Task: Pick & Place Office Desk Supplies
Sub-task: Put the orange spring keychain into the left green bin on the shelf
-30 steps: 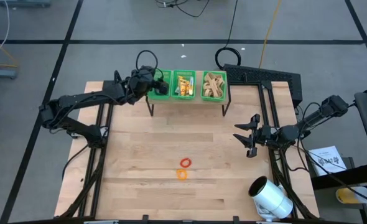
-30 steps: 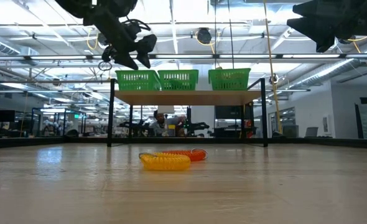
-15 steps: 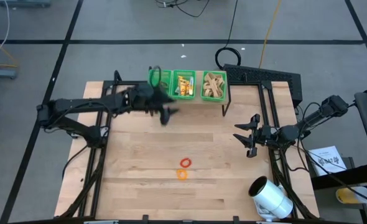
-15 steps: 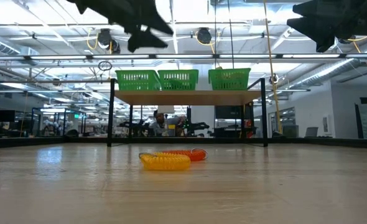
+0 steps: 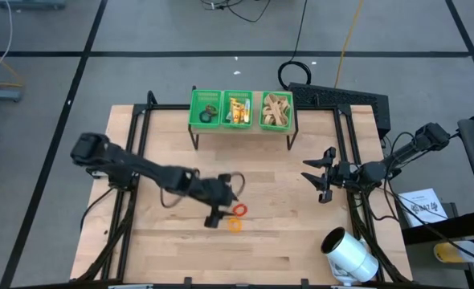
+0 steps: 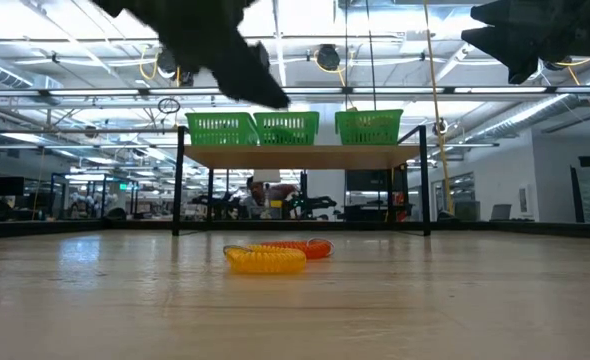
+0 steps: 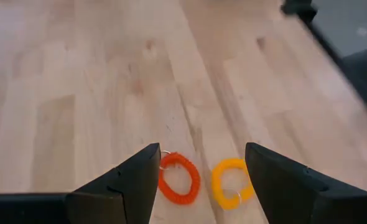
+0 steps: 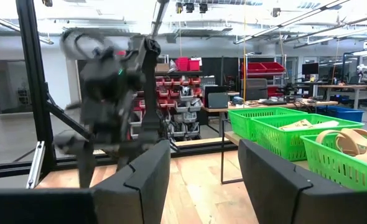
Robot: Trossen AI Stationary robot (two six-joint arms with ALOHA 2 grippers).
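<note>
So the left hand [image 5: 218,210] is out over the middle of the pale wooden plank surface [image 5: 165,257], fingers spread apart with nothing between them. In the left wrist view the small red coiled plastic ring [image 7: 178,178] and the small orange-yellow coiled plastic ring [image 7: 231,182] both sit just ahead in the gap between the two dark fingers, flat on the wood, side by side and close but I'd say not quite touching. From above, the red ring [image 5: 239,209] lies right next to the hand on its right-arm side, and the orange-yellow one [image 5: 234,225] is just past it toward the near edge. Rings are round, so no real long axis to line up with; the left arm is clearly the closer one.

The right hand [image 5: 324,178] hangs well off to the side, near the surface's right edge, fingers parted and holding nothing.

Count: two loose rings on the wood, three green mesh plastic baskets [image 5: 239,122] in a row on a black-legged raised shelf at the far edge, already holding bits (a dark ring, yellow and orange pieces, tan loops), and one big white cylinder [image 5: 349,255] lying by the near right corner
</note>
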